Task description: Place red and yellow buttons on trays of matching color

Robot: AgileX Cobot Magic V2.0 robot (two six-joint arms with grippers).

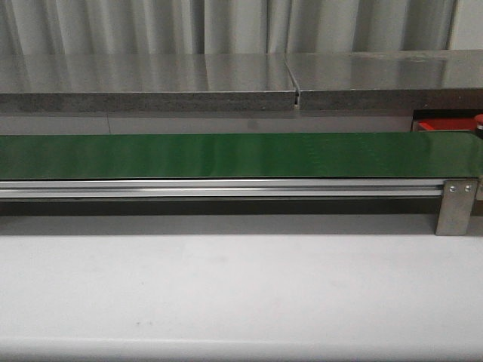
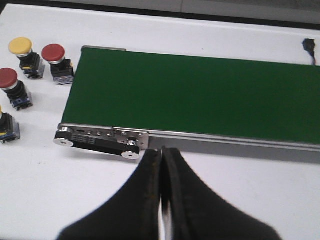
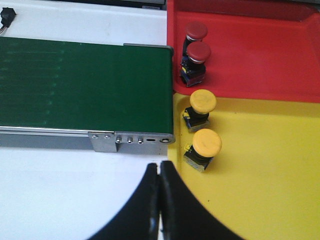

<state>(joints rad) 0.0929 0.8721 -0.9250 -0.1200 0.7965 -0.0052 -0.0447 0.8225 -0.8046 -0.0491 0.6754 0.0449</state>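
In the left wrist view my left gripper (image 2: 161, 150) is shut and empty over the white table, just before the green belt's (image 2: 200, 95) end. Beside that end stand a yellow button (image 2: 20, 47), two red buttons (image 2: 53, 52) (image 2: 7, 78) and one button cut by the edge (image 2: 4, 127). In the right wrist view my right gripper (image 3: 160, 164) is shut and empty at the yellow tray's (image 3: 270, 170) edge. That tray holds two yellow buttons (image 3: 203, 101) (image 3: 207, 142). The red tray (image 3: 250, 60) holds two red buttons (image 3: 196, 31) (image 3: 198, 51).
The front view shows the long green belt (image 1: 226, 154) on its metal rail (image 1: 226, 188), a steel bracket (image 1: 456, 205), a grey shelf (image 1: 151, 83) behind and a red sliver (image 1: 445, 124) at the right. No gripper shows there. A black plug (image 2: 309, 47) lies beyond the belt.
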